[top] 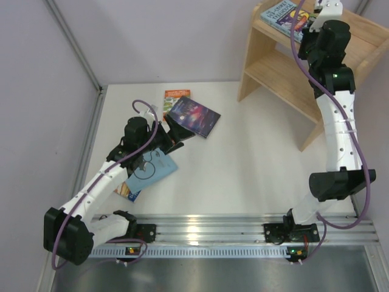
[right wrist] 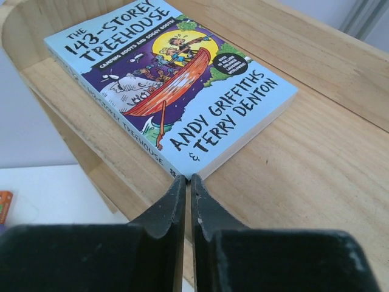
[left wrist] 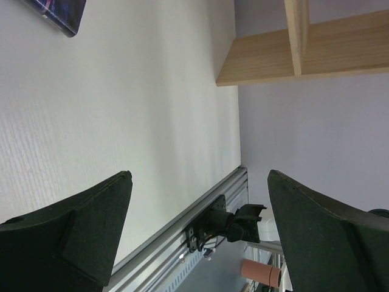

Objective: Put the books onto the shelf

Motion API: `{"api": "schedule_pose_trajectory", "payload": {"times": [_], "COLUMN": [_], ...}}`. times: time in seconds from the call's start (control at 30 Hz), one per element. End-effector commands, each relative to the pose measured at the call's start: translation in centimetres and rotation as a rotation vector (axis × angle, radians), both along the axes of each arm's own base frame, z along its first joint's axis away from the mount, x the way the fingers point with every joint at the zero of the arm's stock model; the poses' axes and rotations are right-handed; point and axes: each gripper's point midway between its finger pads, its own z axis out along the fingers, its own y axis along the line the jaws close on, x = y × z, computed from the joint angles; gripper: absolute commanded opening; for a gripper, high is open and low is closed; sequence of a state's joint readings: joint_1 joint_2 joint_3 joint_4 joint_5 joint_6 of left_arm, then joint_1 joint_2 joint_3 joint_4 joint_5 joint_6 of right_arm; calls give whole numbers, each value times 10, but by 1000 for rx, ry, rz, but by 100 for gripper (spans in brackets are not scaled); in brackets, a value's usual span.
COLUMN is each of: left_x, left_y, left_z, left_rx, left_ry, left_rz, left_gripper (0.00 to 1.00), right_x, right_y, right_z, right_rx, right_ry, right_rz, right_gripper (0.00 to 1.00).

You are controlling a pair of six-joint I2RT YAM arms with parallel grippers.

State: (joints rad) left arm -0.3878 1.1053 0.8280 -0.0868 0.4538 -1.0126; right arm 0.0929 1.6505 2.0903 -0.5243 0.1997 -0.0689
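Note:
A colourful blue illustrated book (right wrist: 170, 79) lies flat on the top board of the wooden shelf (right wrist: 316, 164); the top view shows the same book (top: 281, 15) on the shelf (top: 285, 76). My right gripper (right wrist: 188, 177) is shut, its tips at the book's near corner with nothing between them. On the white table lie an orange book (top: 176, 96), a dark purple galaxy book (top: 196, 115), a light-blue book (top: 155, 165) and a colourful one (top: 126, 191) partly under my left arm. My left gripper (top: 178, 135) hovers open beside the purple book (left wrist: 58, 12), holding nothing.
An aluminium rail (top: 200, 228) carrying both arm bases runs along the near table edge. Grey wall panels close the left and back sides. The shelf's lower tier (left wrist: 292, 61) shows in the left wrist view. An orange-brown cylinder (left wrist: 261, 272) lies beyond the rail.

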Motion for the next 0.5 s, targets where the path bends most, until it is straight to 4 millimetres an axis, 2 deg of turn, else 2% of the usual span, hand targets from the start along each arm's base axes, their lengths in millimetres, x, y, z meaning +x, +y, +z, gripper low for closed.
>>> {"api": "schedule_pose_trajectory", "payload": {"times": [0.0,0.13,0.2,0.33,0.4,0.47], "left_x": [2,3,4,3,3,3], "left_y": [2,3,4,2,1,1], "left_z": [17,20,20,21,22,22], "left_rx": [10,22,24,11,9,9], "left_ry": [-77,-88,-89,-86,-86,-84], "left_rz": [-3,2,7,1,-2,-2], "left_gripper": [98,98,98,98,98,98], "right_x": [1,3,1,-7,-12,-16], "right_y": [37,32,26,5,-1,-2], "right_z": [45,47,48,46,45,43], "right_rx": [54,41,36,14,11,21], "right_ry": [-145,-151,-151,-145,-137,-130], "right_rz": [120,85,56,-54,-83,-90], "right_gripper": [3,6,13,19,23,31]}}
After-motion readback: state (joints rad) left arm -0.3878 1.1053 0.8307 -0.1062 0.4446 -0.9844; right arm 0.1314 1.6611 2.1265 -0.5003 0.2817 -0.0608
